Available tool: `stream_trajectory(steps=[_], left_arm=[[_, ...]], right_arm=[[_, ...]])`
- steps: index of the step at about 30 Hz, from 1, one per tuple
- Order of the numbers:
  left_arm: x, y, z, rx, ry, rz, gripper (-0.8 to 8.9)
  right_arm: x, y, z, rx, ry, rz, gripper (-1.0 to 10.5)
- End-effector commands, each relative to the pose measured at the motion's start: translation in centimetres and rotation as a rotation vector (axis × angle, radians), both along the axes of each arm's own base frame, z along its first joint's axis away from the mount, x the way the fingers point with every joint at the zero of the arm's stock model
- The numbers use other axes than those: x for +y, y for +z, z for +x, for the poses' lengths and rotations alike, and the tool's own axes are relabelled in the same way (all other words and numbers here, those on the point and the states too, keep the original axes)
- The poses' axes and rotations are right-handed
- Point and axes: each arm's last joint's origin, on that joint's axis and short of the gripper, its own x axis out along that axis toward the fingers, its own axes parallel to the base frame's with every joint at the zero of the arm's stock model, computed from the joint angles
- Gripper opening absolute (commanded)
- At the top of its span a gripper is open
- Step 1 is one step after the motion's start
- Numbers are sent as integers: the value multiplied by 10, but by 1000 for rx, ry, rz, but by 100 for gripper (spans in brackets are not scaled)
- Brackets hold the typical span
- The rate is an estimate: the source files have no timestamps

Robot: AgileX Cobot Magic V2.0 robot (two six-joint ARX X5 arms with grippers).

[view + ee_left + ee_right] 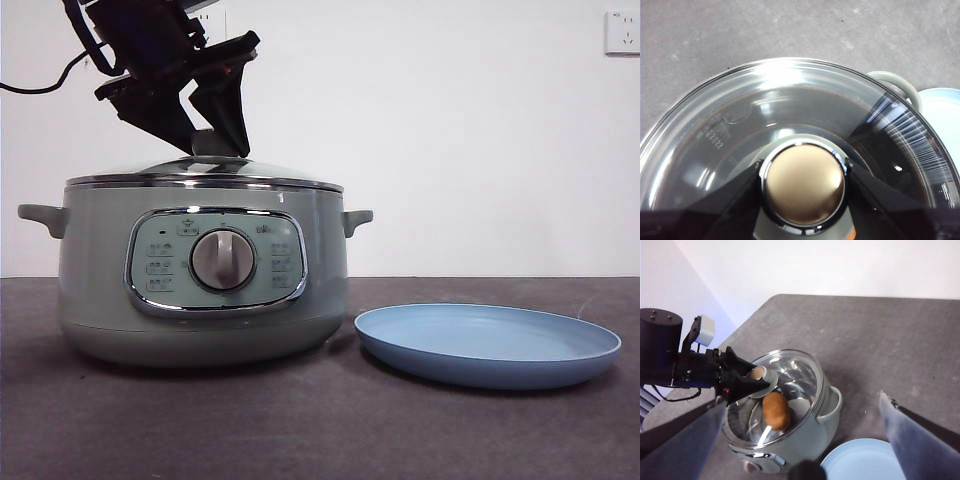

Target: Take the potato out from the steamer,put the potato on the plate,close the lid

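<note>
Overhead, left tool [225, 140] pinches the lid [205, 172] knob on the steamer [200, 290]; right tool [805, 450] spread above, plate [488, 345] beside

Left hand [222, 120] black, two flat wedge-shaped jaws, angular black bracket above, black cable looping to the left, black cylindrical wrist housing with small screws on top, small white-grey box beside it, right hand [802, 440] with dark tapered jaws
</note>
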Motion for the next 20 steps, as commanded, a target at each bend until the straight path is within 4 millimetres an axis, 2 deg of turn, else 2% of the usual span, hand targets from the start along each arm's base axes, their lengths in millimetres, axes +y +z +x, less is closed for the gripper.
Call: stream_trajectory(steps=[1, 5, 8, 11, 15, 20], left_arm=[[1, -1, 2, -9, 4, 32, -8], [3, 8, 2, -34, 7, 42, -8], [4, 27, 0, -49, -10, 57, -8], [6, 57, -3, -71, -29, 74, -8], [16, 106, -13, -122, -43, 90, -8], [44, 160, -34, -207, 5, 79, -8]], right_arm=[[1, 0, 0, -4, 10, -3, 598], [1, 0, 0, -4, 9, -3, 597], [1, 0, 0, 1, 7, 3, 597], [2, 2, 1, -5, 6, 20, 596], [8, 7, 1, -27, 22, 49, 593], [26, 14, 7, -2, 61, 28, 593]])
